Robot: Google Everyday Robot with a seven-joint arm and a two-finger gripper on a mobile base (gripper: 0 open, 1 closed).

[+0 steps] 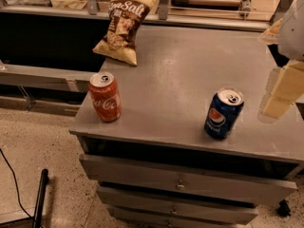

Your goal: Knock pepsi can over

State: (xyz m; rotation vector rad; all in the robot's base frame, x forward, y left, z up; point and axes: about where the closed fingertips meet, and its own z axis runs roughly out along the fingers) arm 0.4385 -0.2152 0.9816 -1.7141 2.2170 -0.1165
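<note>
The pepsi can [223, 113] is dark blue with the round red-white-blue logo and a silver top. It stands upright near the front right of the grey cabinet top [180, 70]. My gripper [279, 93] is pale and hangs at the right edge of the view, a short way to the right of the pepsi can and apart from it, higher than the can's top.
A red Coca-Cola can [105, 97] stands upright at the front left corner. A bag of chips [124, 27] leans at the back left. Drawers [180, 179] lie below the front edge. A black cable and pole [40, 194] are on the floor at left.
</note>
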